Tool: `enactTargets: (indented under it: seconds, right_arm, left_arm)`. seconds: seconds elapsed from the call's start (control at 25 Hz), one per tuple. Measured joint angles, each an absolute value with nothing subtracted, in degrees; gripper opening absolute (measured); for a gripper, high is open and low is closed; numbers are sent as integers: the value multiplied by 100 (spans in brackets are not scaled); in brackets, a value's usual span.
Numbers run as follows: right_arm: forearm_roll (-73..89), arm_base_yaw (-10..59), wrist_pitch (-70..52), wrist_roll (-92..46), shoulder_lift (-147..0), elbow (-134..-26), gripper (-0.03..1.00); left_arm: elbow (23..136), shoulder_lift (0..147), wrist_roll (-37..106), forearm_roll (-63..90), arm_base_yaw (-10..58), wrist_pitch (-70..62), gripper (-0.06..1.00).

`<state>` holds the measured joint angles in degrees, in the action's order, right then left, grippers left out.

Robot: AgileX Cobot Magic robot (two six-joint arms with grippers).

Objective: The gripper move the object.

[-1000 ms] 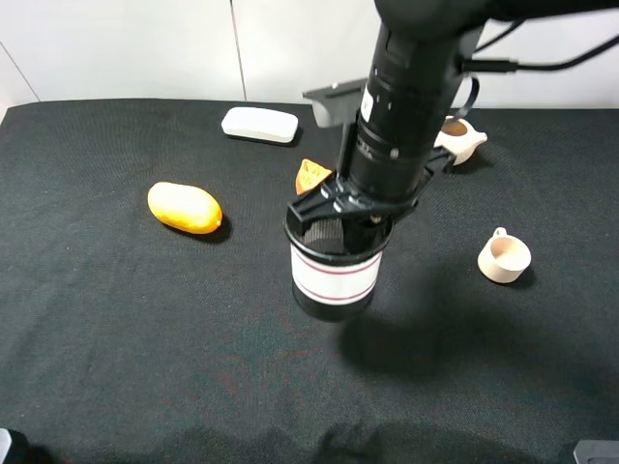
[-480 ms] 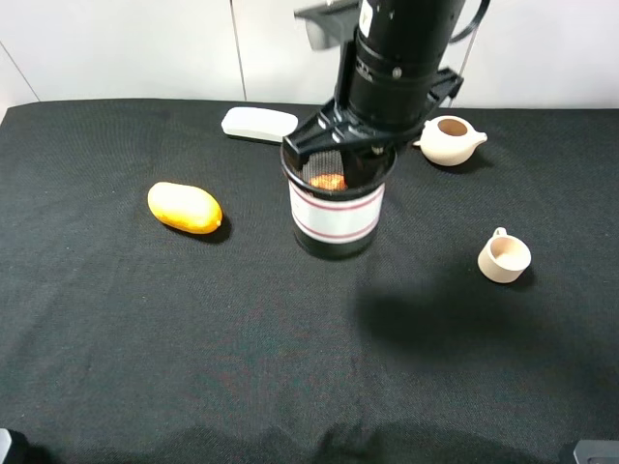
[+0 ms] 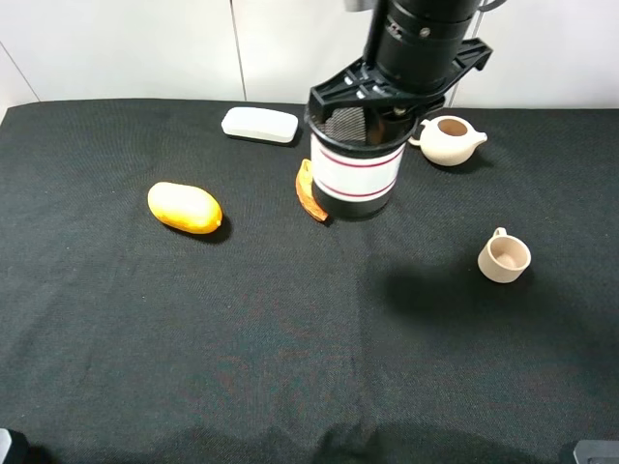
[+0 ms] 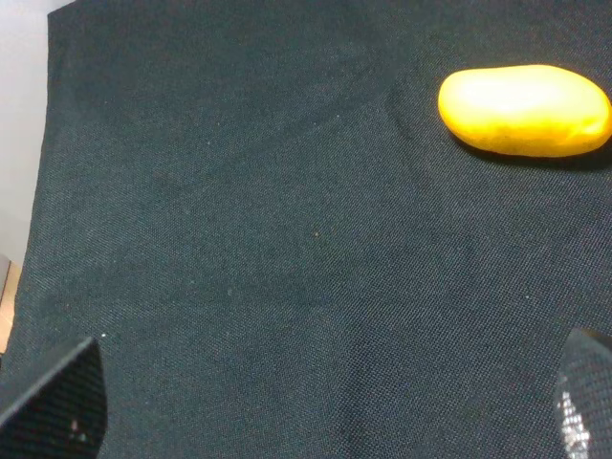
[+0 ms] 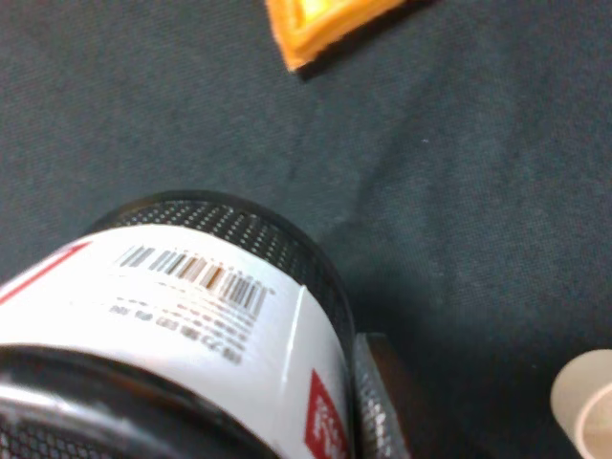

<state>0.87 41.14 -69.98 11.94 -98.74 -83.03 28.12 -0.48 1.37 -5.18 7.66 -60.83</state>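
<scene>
The black wire-mesh pen cup with a white band and thin red lines hangs from my right gripper, which is shut on its rim. The cup is lifted off the black cloth, between an orange wedge and the cream teapot. In the right wrist view the cup fills the lower left, with one finger pad against its wall. My left gripper is open and empty over bare cloth; only its two tips show, near a yellow mango.
The yellow mango lies at the left. A white flat box lies at the back. A beige cup with a handle stands at the right and shows in the right wrist view. The orange wedge lies beyond the cup.
My right gripper has carried the pen cup from the table's middle toward the back and right, next to the teapot. The orange wedge now shows beside the cup.
</scene>
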Motion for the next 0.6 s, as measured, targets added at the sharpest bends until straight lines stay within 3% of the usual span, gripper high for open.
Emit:
enactTargets:
  seconds: [0.6]
  right_arm:
    - [140, 3089, -6998, 732, -9874, -8308, 8]
  left_arm:
    - [2812, -48, 137, -518, 766, -6083, 99]
